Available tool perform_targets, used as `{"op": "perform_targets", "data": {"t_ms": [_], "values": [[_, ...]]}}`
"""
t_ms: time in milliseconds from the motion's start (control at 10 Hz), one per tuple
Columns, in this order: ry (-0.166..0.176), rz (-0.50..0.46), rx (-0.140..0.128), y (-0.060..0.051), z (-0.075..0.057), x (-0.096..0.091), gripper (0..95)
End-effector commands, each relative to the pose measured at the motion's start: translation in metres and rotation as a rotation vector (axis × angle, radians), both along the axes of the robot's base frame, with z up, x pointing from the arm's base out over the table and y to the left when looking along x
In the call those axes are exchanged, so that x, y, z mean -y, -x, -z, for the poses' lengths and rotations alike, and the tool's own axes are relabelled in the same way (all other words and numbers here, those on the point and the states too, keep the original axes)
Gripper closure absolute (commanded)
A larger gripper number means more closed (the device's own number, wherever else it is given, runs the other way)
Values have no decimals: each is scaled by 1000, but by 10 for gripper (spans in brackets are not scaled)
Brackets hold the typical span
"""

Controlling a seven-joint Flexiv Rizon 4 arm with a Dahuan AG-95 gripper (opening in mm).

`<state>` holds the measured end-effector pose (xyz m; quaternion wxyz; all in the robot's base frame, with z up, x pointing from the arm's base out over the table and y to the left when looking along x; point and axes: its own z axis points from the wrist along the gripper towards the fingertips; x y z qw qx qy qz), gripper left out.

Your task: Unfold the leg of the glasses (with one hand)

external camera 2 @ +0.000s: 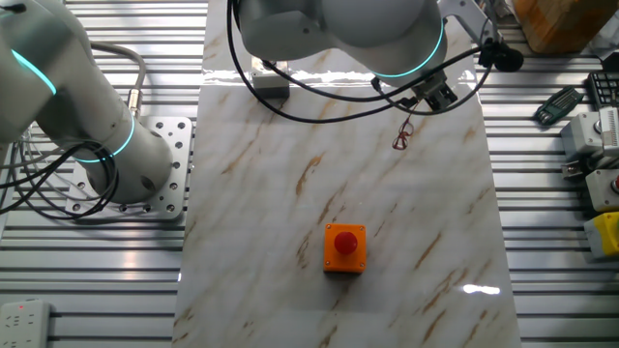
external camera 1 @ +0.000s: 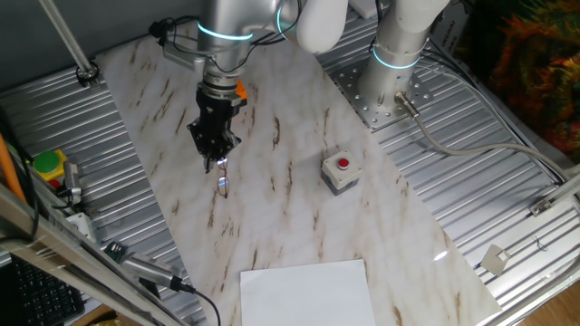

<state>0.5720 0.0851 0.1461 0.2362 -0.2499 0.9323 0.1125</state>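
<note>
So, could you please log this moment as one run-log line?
gripper: low over marble board, at glasses | jaw state: unclear | leg: too small to tell | button box: apart, untouched

- 1 silver-white robot arm with glowing cyan joint rings (external camera 1: pixel 399 41)
- 1 black two-finger pincer (external camera 1: pixel 216 156)
- 1 pair of thin dark reddish-brown wire-frame glasses (external camera 1: pixel 223 184)
- 1 grey button box with a red round button (external camera 1: pixel 340 171)
- 1 white paper sheet (external camera 1: pixel 306 292)
- 1 marble-pattern counter (external camera 1: pixel 290 217)
- 1 yellow box with a green button (external camera 1: pixel 47 167)
</note>
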Motion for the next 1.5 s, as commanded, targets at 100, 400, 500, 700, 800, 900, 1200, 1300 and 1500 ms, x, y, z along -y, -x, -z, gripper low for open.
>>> {"op": "perform_targets", "data": {"t_ms": [100, 400, 500, 700, 800, 900, 1200, 1300, 1500], "values": [[1, -1, 0, 0, 0, 0, 950], [24, -14, 6, 0, 0, 0, 760], [30, -16, 7, 0, 0, 0, 760], [48, -22, 8, 0, 0, 0, 570], [56, -22, 7, 0, 0, 0, 570], [61, -22, 6, 0, 0, 0, 570], [84, -29, -14, 0, 0, 0, 570], [113, -45, -35, 0, 0, 0, 760], [161, -74, -124, -1, 2, 0, 760]]}}
